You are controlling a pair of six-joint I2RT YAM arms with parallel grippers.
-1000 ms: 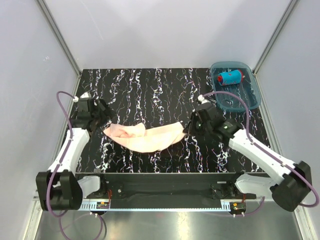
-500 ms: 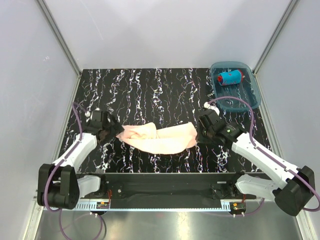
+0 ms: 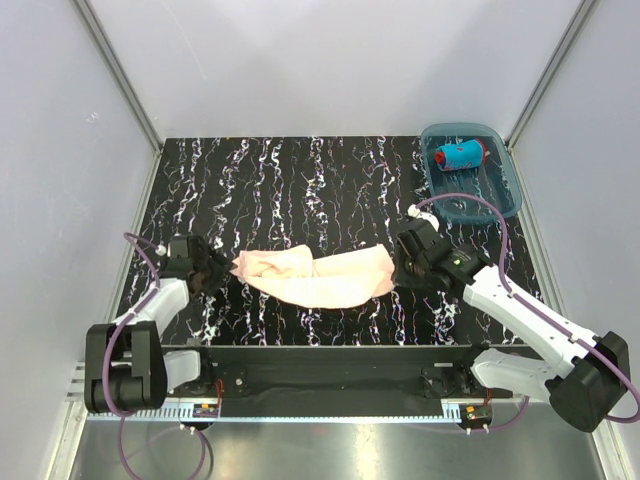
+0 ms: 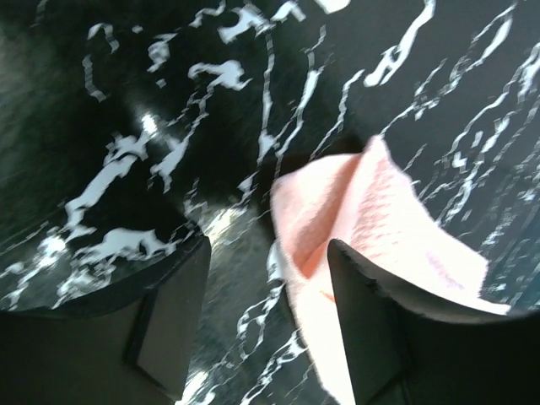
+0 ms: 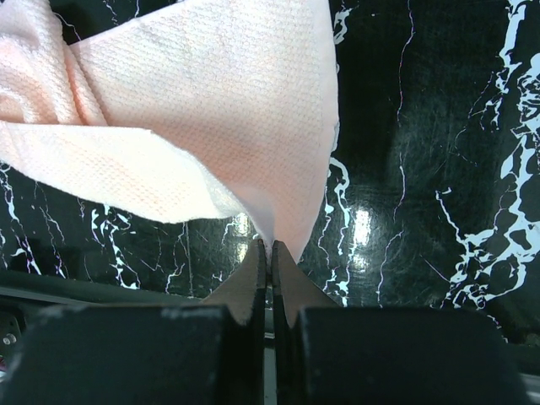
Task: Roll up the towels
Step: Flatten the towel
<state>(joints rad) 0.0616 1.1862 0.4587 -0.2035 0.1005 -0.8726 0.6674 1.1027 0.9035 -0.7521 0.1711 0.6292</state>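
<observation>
Top external view: a black, white-veined table [image 3: 300,180] is seen from above, and both arms are reached in from its near edge.
Left gripper [image 3: 222,270]: set low on the left side of the table, just at the left end of the pink towel [image 3: 320,275].
Left jaws: in the left wrist view the left gripper [image 4: 263,312] is seen with its jaws parted and bare table showing between them. A corner of the pink towel [image 4: 380,228] is lodged in the gap beside the right-hand finger [image 4: 363,329]. Nothing is pinched.
Pink towel: lying loosely across the near middle of the table, its right end held up off it, and stretched sideways between the two grippers, with a fold seen over its left part.
Right gripper [image 3: 394,270]: placed at the right end of the pink towel.
Right jaws: in the right wrist view the right gripper [image 5: 270,261] is seen fully closed, with a corner of the pink towel [image 5: 194,110] pinched between the fingertips.
Blue towel [image 3: 460,155]: seen rolled up and lying inside the tray.
Tray [image 3: 508,190]: translucent blue, set at the far right corner of the table, well apart from both grippers.
</observation>
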